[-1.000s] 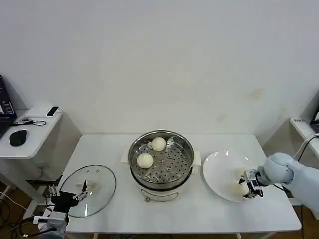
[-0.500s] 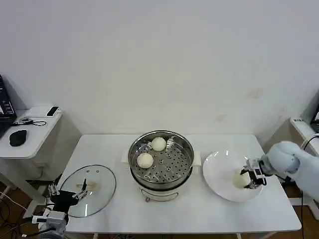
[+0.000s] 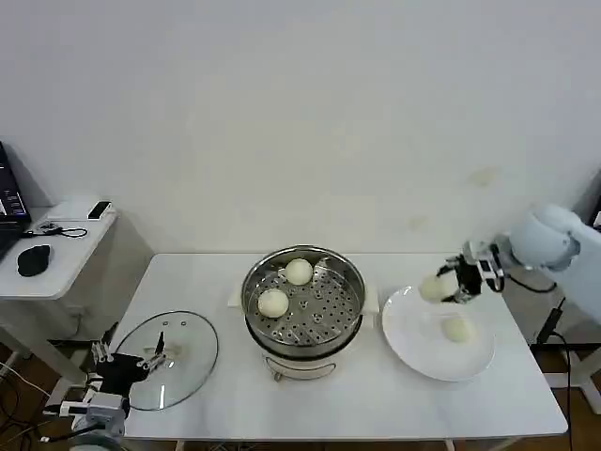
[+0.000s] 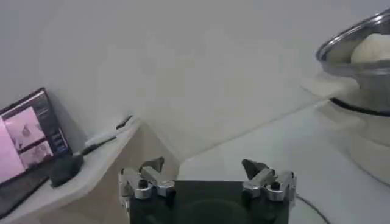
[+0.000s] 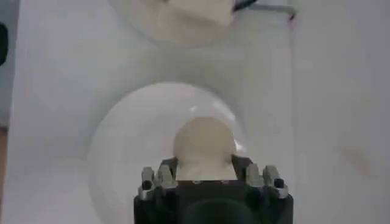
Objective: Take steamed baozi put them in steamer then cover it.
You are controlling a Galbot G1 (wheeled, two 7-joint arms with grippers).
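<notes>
The steamer (image 3: 303, 308) sits at the centre of the head view on the white table (image 3: 357, 399), its perforated tray holding two steamed baozi: one (image 3: 299, 272) toward the back and one (image 3: 273, 303) toward the left, apart from each other. To its right, in the lower right of the frame, the white plate (image 3: 413, 343) carries one baozi (image 3: 457, 329) lying right of its middle. A fourth baozi (image 3: 434, 287) is raised above the plate's far rim, pinched between the fingers of the right gripper (image 3: 449, 284), whose arm reaches in from the right edge of the frame; in the right wrist view that bun (image 5: 204, 143) sits tight between the two fingers with the plate (image 5: 122, 152) below it. At the lower left of the head view, the glass lid (image 3: 183, 352) lies flat on the table, and the left gripper (image 3: 124, 364) hovers well above the table near the lid's near-left edge with its fingers spread and nothing between them.
</notes>
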